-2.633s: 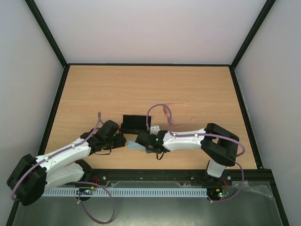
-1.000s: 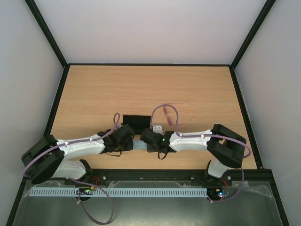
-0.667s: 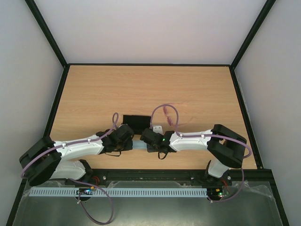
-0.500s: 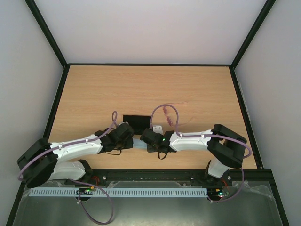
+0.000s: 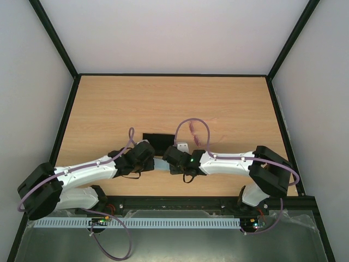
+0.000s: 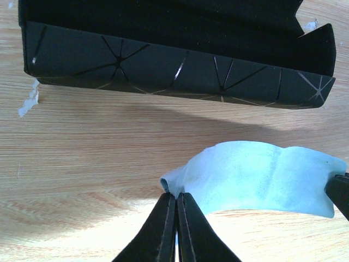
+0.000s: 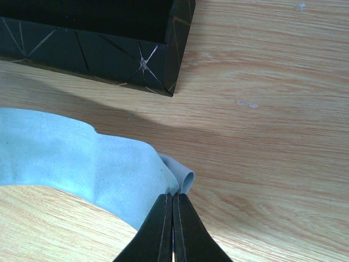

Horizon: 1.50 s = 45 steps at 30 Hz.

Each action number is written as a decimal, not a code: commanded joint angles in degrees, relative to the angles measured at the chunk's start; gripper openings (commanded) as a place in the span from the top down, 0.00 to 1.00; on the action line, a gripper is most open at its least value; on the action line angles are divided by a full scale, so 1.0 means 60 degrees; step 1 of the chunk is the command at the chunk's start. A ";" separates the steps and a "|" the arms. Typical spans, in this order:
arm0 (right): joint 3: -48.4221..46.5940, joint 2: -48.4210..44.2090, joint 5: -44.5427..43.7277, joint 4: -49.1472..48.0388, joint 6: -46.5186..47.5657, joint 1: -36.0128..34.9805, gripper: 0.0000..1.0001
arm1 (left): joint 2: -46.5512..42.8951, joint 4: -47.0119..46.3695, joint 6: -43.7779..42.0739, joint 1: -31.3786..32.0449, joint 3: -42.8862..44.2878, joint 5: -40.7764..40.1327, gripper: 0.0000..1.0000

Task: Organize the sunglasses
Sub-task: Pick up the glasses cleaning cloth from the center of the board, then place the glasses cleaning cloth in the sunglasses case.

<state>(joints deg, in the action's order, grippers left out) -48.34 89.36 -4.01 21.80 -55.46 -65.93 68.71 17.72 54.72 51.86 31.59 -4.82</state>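
A light blue cloth [image 6: 262, 177] hangs stretched between my two grippers, just in front of the open black case [image 6: 163, 65]. My left gripper [image 6: 175, 194] is shut on the cloth's left end, which curls over at the fingertips. My right gripper [image 7: 173, 195] is shut on the right end of the cloth [image 7: 65, 158], near the case's right corner [image 7: 163, 65]. In the top view the cloth [image 5: 160, 164] shows as a short strip between both wrists. The sunglasses [image 5: 194, 130] show only faintly, as a thin pinkish shape behind the right wrist, right of the case [image 5: 155, 136].
A small white piece is part of the right wrist. Purple cables [image 5: 191, 121] loop above both wrists. The wooden table [image 5: 163, 98] has a black frame rail [image 5: 174, 200] along its near edge and black posts at the sides.
The left arm has swung right from beside the case to the cloth's left end. Over the last second both arms edged slightly apart, the cloth held between them.
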 commanded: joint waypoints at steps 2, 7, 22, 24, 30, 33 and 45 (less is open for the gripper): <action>-0.0210 -0.0240 -0.0331 0.0449 0.0048 0.0030 0.99 | -0.0201 0.0278 0.0101 0.0048 0.0137 -0.0178 0.98; -0.0263 -0.0295 -0.0386 0.0494 0.0065 0.0028 0.99 | -0.0307 0.0388 0.0131 0.0045 0.0238 -0.0252 0.98; -0.1115 -0.0172 -0.0437 0.0952 0.0711 0.0504 0.99 | -0.0376 0.0814 -0.0209 -0.0352 0.0909 -0.0605 0.98; -0.1272 -0.0122 -0.0404 0.1000 0.0817 0.0602 0.99 | -0.0373 0.0852 -0.0287 -0.0477 0.0969 -0.0603 0.98; -0.1952 0.0185 -0.0403 0.1245 0.1208 0.0864 0.99 | -0.0434 0.0917 -0.0572 -0.0920 0.1047 -0.0574 0.98; -0.2253 0.0403 -0.0359 0.1295 0.1411 0.1007 0.99 | -0.0420 0.0889 -0.0765 -0.1240 0.1067 -0.0511 0.98; -0.3458 0.1522 -0.0051 0.1390 0.2037 0.1496 0.99 | 0.0148 0.0511 -0.1561 -0.2367 0.1321 -0.0139 0.98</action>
<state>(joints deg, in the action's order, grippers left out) -66.17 96.60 -4.32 28.05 -45.30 -57.71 68.12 21.63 47.79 38.87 37.56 -6.48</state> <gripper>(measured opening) 0.016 0.027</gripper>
